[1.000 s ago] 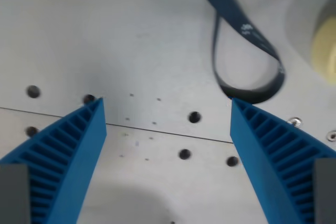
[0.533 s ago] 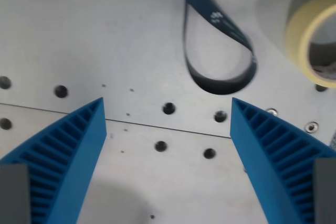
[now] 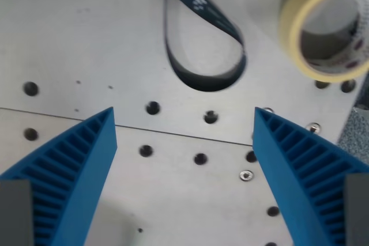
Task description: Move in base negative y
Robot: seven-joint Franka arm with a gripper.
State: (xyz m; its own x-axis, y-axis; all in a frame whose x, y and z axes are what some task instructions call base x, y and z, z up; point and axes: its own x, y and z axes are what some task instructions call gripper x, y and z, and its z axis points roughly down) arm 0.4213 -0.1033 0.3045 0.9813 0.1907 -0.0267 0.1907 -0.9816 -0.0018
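Wrist view of the blue ribbed two-fingered gripper (image 3: 184, 122), its jaws spread wide apart and holding nothing, above a grey metal perforated table (image 3: 86, 38). A thin dark seam (image 3: 173, 132) crosses the plate between the fingertips, with round holes on both sides of it. The metal between the fingers and toward the wrist view's left lies open. Ahead, a dark blue looped strap (image 3: 204, 56) rests on the plate; its small white marking is too blurred to read. At the wrist view's upper right sits a cream roll of masking tape (image 3: 326, 30), with illegible reddish print inside its core.
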